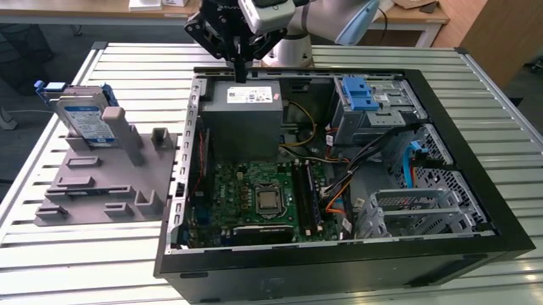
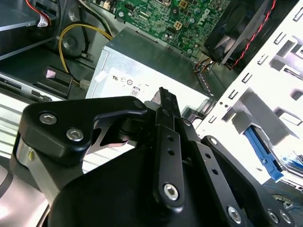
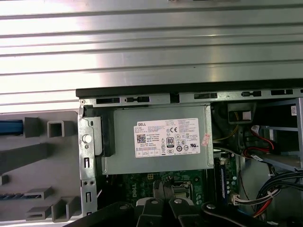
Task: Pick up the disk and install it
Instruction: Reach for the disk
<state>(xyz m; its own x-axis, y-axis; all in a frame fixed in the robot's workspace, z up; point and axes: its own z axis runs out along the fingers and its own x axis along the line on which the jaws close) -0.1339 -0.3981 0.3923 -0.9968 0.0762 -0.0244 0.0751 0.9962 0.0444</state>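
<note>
The hand (image 1: 240, 75) hangs over the far edge of the open computer case (image 1: 339, 267), at about 12 o'clock in the exterior view. Its two fingers point straight down and look pressed together, with nothing between them. Right under it is the big grey power box (image 1: 246, 111) with the white sticker. In the first wrist view that box (image 3: 156, 142) lies just past the closed fingertips (image 3: 159, 191).

The disk (image 1: 85, 121) has not been picked up. It sits outside the case, well apart from the hand, between 8 and 9 o'clock from it in the exterior view. It stands up on its edge in a grey holder (image 1: 102, 184) on the bench (image 1: 85, 267). Its blue and white label faces about 5 o'clock. Its long side seems to run up and down, leaning back a little, and the blue clip shows around its top.

Two things stand between the hand and the disk. One is the side wall of the case. The other is a tall grey post (image 1: 114, 127) of the holder, just beside the disk at its 3 o'clock side.

Inside the case, the metal drive cage (image 1: 373, 101) with the blue latch sits at 3 o'clock from the hand. The green board (image 1: 254, 190) lies at 6 o'clock, with many wires near the cage.
</note>
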